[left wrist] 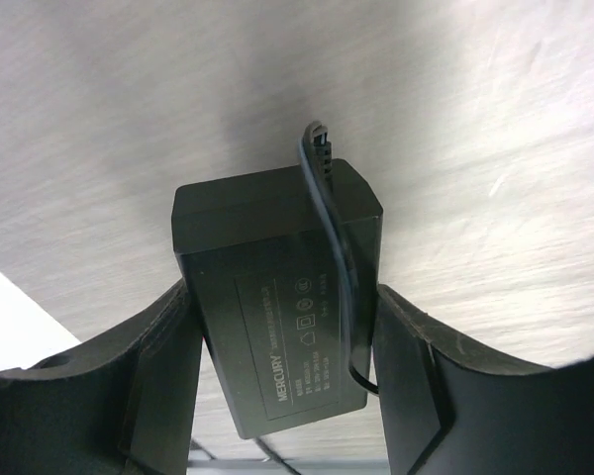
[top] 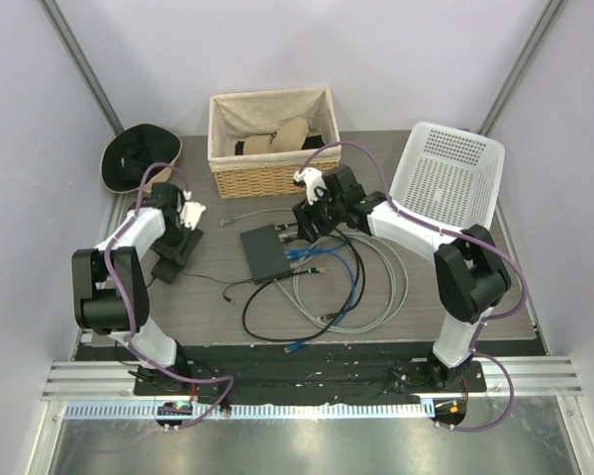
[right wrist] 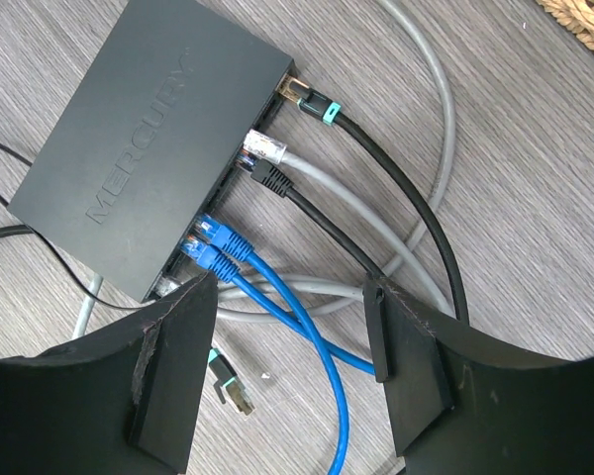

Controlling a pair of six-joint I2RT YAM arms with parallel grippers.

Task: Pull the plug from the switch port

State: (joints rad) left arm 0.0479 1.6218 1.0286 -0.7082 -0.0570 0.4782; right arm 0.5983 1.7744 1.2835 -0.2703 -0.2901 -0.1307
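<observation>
The right gripper [right wrist: 285, 297] is held spread and tilted down over the blue plugs [right wrist: 218, 239], which are seated in the port edge [right wrist: 233, 193] of the switch [right wrist: 139, 119]. Looped cables [right wrist: 416, 228] are crowded beneath it. The left gripper [left wrist: 282, 297] is set closely about the power brick [left wrist: 267, 228]; whether it is pinched cannot be told.

The grey wood-grain table [top: 208, 322] is taken in whole from high above and behind, with the arm bases at 6 o'clock and the lens tipped toward 12. The left wrist view is pressed very close over the small black power brick [left wrist: 277, 297], which is seen at 9 o'clock from overhead. The right wrist view is held near and angled down onto the flat matte black switch box [right wrist: 148, 129], which is found dead centre overhead.
</observation>
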